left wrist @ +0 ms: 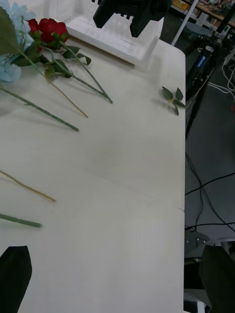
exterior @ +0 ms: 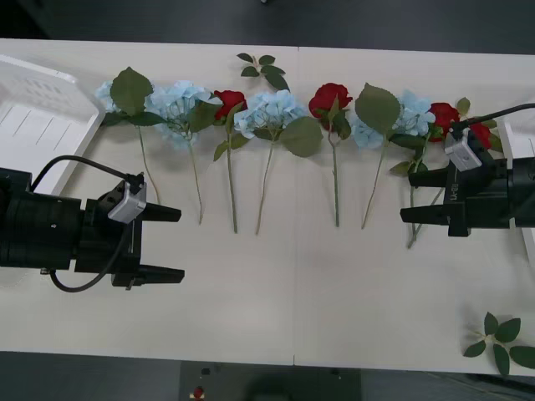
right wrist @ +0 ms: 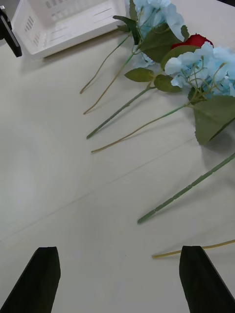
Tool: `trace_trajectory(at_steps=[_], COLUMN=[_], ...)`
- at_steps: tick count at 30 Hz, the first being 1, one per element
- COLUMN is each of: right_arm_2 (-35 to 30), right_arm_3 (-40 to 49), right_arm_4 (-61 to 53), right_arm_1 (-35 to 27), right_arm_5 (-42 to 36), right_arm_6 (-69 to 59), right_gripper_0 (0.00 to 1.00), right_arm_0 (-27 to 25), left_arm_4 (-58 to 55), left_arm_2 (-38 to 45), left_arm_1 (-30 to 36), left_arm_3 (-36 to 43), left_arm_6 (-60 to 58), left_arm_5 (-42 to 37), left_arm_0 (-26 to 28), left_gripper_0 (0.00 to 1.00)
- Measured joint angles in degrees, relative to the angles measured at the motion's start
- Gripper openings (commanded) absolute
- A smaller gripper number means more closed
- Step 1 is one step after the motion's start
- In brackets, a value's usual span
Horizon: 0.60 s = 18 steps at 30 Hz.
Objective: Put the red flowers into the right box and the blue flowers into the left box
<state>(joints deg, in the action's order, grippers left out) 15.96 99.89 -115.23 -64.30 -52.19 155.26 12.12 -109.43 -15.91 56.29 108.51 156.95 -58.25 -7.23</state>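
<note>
Front view: red flowers (exterior: 330,98) and blue flowers (exterior: 179,102) lie in a row on the surface (exterior: 276,292); the left gripper (exterior: 164,244) and right gripper (exterior: 415,197) hover with jaws open. Right wrist view: the left box (right wrist: 68,19) sits beyond the stems. Left wrist view: the right box (left wrist: 110,39) lies past two roses.

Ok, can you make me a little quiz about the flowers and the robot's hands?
1. True or false: the left gripper is holding a red rose.
2. The right gripper is at which part of the flower row? A) right end B) middle C) left end
3. Fill in: the flower head nearest the left box is coloured ___.

Key: 1 false, it is open and holds nothing. 2 A. 3 blue, a blue hydrangea.
</note>
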Motion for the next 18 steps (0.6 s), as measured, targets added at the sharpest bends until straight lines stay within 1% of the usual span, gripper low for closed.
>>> trace_trajectory(at_steps=[4, 7, 10, 13, 16, 18], right_arm_2=[1.1, 0.0, -3.7, -8.1, -11.1, -11.9], right_arm_3=[-0.8, -1.1, -1.1, -1.1, -1.1, -1.1], right_arm_4=[0.0, -1.4, -2.0, -2.2, -5.6, -7.3], right_arm_1=[0.0, -0.1, -0.7, -2.6, -5.8, -9.0], right_arm_5=[-0.7, -1.5, -3.4, -5.7, -6.1, -5.7], right_arm_6=[0.0, 0.0, 0.0, 0.0, 0.0, 0.0], right_gripper_0=[0.71, 0.71, 0.71, 0.71, 0.71, 0.71], right_arm_0=[-0.8, -0.9, -0.9, -0.4, 0.7, 2.0], left_arm_4=[0.0, 0.0, 0.0, -0.5, -3.8, -5.6], left_arm_2=[-2.3, -2.9, -2.9, -2.7, -1.7, -0.7], left_arm_1=[-1.8, -2.8, -2.9, -2.9, -2.9, -2.9], left_arm_3=[-1.2, -1.5, -1.4, -1.4, -1.4, -1.4], left_arm_6=[0.0, 0.0, 0.0, 0.0, 0.0, 0.0], left_arm_5=[0.1, 0.1, 0.1, 0.1, 0.6, 2.1], left_arm_0=[2.4, 3.3, 3.3, 3.3, 3.3, 3.3], left_gripper_0=[1.0, 1.0, 1.0, 1.0, 1.0, 1.0])
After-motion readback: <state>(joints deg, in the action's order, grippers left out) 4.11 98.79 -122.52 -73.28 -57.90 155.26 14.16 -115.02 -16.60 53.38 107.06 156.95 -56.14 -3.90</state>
